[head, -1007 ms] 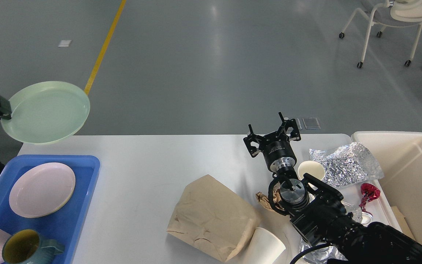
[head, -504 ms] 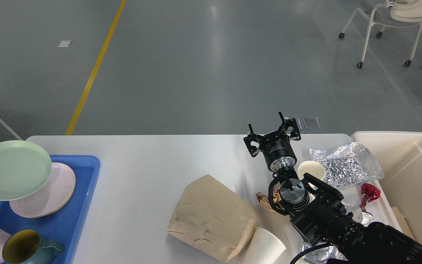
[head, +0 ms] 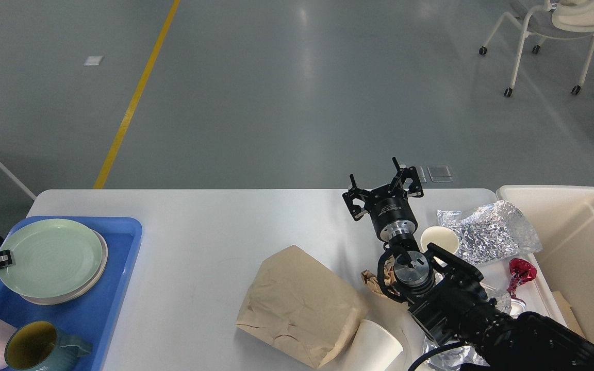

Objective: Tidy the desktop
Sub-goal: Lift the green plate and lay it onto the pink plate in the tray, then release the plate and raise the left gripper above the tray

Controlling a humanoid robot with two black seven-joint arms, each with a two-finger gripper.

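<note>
Bare desktop (head: 204, 242) between blue tray (head: 121, 268) and paper bag (head: 299, 304) gives passage.

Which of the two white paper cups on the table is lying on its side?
The white paper cup at the near edge, beside the crumpled brown paper bag, lies tipped over. The other cup, next to the crinkled silver foil, stands upright, mouth up.

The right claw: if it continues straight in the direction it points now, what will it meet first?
Probably nothing on the desktop. The right claw, open, points toward the table's far edge, and only bare floor shows beyond it. Depth is hard to judge here.
</note>
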